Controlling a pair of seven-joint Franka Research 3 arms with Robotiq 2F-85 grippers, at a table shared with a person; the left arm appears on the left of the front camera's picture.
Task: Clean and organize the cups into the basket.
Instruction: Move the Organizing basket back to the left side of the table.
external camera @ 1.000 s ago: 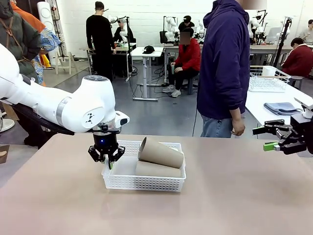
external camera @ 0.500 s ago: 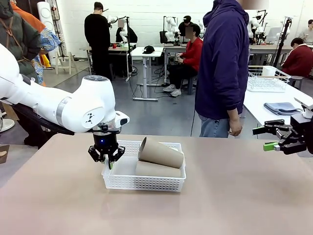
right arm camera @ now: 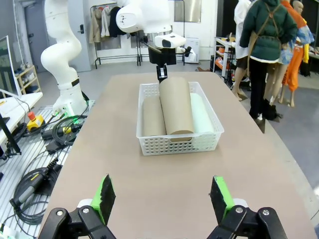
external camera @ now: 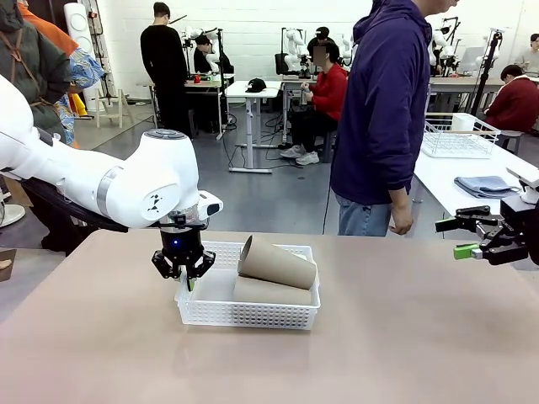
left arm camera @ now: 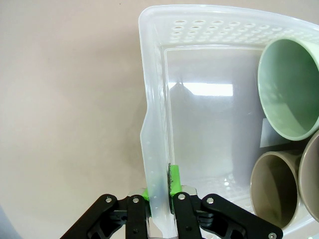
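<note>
Three matte tapered cups, two tan-brown (right arm camera: 175, 104) and one mint green (left arm camera: 289, 89), lie inside the white lattice plastic basket (external camera: 248, 313) mid-table. Left gripper (left arm camera: 160, 191) is clamped on its short-end wall. Right gripper (right arm camera: 162, 196) hangs wide, empty. Drag slowly and level so the top cup doesn't roll.

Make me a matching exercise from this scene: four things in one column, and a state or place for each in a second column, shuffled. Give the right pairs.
Things:
1. left gripper
2. right gripper
3. mint green cup
4. upper tan cup

States or places:
A. open, holding nothing, away from the basket
B. lying across the two cups below it
C. shut on the basket wall
D. lying in the basket at one side

Pairs: 1-C, 2-A, 3-D, 4-B
</note>
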